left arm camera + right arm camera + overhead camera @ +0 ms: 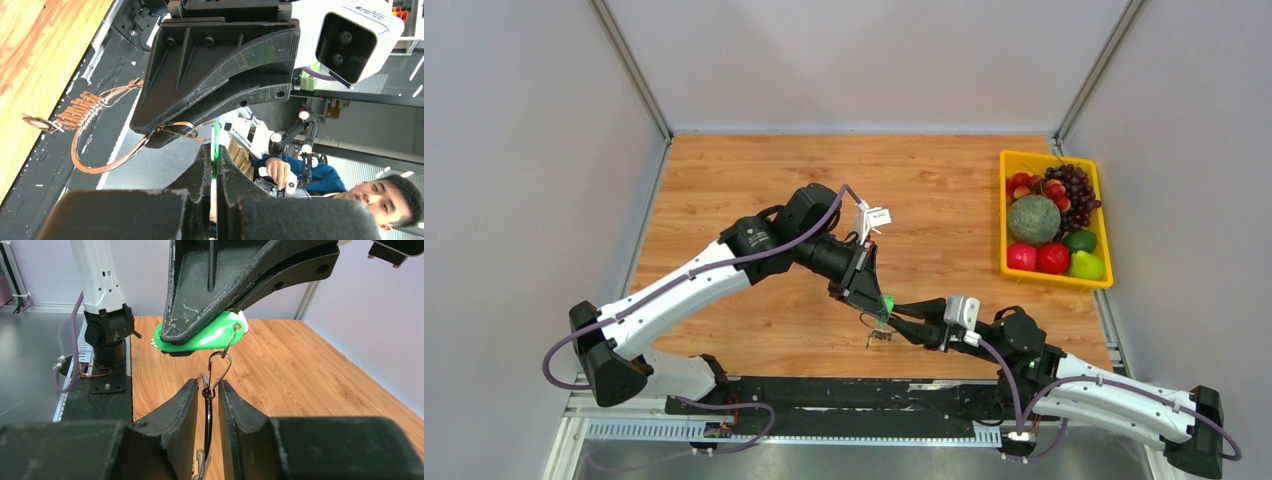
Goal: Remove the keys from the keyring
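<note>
1. Nearest the right wrist camera, the right gripper (207, 385) is seen with its fingers narrowly parted. The thin wire of the keyring (208, 412) runs up between them. Whether the pads actually bear on the wire cannot be told.
2. Just beyond those fingertips, the left gripper (215, 150) is pressed shut on a green tag (202, 337), which is pinched flat between its fingers.
3. The tag is joined to the keyring by a small tag loop (223, 362). This loop is threaded through the hole at the tag's end and hooked over the top of the ring, directly above the right fingertips.
4. The ring is presented edge-on to the right fingers, its plane in line with the slot between them. The tag's long axis lies across that plane, roughly level.
5. Everything is held in the air over the near part of the table (280, 365), between the two arms. The right gripper is nearer the ring and the left is nearer the tag.
6. The coming move is judged to turn on the small loop being worked along the ring wire, away from the right fingers, rather than pulled straight off.
7. Counted: one keyring, one green tag, one small tag loop and two grippers. The keys (80, 111) are seen in the left wrist view as a fanned bunch on the ring, too closely packed to be counted.
</note>
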Tool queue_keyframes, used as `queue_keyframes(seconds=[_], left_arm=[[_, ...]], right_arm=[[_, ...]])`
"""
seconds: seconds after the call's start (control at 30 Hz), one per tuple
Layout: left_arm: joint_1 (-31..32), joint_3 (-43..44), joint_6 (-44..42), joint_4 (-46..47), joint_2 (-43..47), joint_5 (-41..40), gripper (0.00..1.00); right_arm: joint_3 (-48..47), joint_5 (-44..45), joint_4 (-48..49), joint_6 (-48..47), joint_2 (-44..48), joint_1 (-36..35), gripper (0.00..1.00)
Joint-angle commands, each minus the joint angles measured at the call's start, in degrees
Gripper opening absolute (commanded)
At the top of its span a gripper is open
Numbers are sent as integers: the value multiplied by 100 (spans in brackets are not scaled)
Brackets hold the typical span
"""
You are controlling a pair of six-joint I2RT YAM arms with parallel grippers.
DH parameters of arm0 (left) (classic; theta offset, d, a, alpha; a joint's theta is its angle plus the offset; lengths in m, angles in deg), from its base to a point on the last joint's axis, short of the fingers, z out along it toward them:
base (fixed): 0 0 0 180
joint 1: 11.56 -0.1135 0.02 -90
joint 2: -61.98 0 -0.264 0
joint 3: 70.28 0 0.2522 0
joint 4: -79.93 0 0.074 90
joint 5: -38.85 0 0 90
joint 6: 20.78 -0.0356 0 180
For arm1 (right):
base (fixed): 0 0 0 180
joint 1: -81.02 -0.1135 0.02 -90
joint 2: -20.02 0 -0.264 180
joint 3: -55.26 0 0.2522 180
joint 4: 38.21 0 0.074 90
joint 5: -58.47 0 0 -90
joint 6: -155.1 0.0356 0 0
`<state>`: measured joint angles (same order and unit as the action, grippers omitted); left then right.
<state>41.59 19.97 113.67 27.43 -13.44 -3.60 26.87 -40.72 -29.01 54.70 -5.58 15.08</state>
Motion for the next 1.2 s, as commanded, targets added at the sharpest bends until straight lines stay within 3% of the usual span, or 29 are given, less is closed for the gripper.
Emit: queue_keyframes(seconds=[0.0, 0.07, 0.17, 0.27, 0.4, 0.57, 0.83, 1.17], left_arm=[[-2, 256, 73, 136, 203, 142, 0], [-8, 255, 73, 138, 205, 141, 0], [-11, 233, 80, 152, 203, 141, 0], [-9, 218, 73, 163, 203, 148, 0], [-7, 222, 83, 167, 203, 158, 0], [1, 212, 84, 165, 237, 150, 0], [-2, 154, 62, 156, 298, 149, 0], [-1, 22, 20, 210, 412, 117, 0]], right_arm=[[-162, -92, 130, 11, 10, 2, 24], [-171, -84, 130, 18, 38, 4, 21], [-174, -51, 155, 44, 85, 7, 29], [-201, -41, 156, 46, 99, 10, 31], [-212, -35, 152, 42, 108, 8, 23], [-217, -20, 108, 67, 92, 10, 0], [-254, 433, -5, 419, 122, 2, 0], [-474, 1188, -164, 1683, -141, 8, 0]])
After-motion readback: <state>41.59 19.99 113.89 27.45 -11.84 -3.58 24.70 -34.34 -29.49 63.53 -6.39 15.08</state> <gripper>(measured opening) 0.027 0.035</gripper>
